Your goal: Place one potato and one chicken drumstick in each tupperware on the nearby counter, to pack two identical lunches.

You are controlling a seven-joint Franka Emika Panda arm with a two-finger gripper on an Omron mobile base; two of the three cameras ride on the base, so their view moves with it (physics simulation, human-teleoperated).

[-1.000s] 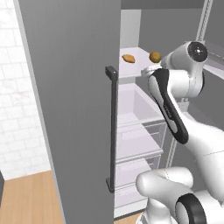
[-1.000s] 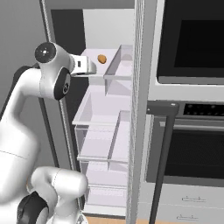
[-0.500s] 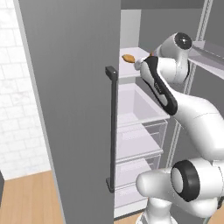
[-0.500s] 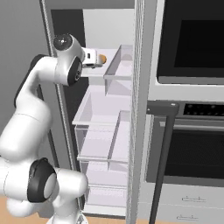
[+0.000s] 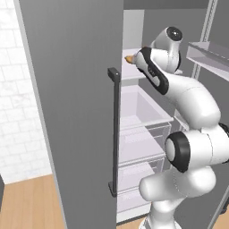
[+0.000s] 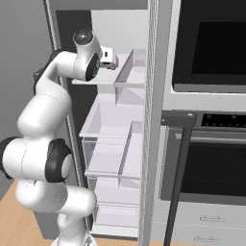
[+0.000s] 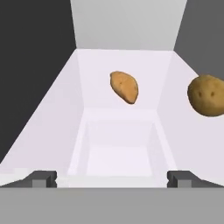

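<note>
though unlabelled, drumstick (image 7: 124, 86) beside potato (image 7: 206, 95)

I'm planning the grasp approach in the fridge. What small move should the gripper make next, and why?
Probably ease forward along the white fridge shelf toward the orange-brown drumstick. The open gripper sits short of it, the piece lies nearly centred ahead, and the tan round potato lies off to the right.

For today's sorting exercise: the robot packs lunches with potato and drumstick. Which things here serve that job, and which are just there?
Job:
potato
drumstick
pincer, open

Just there:
fridge door handle
oven
lower fridge drawers
</note>
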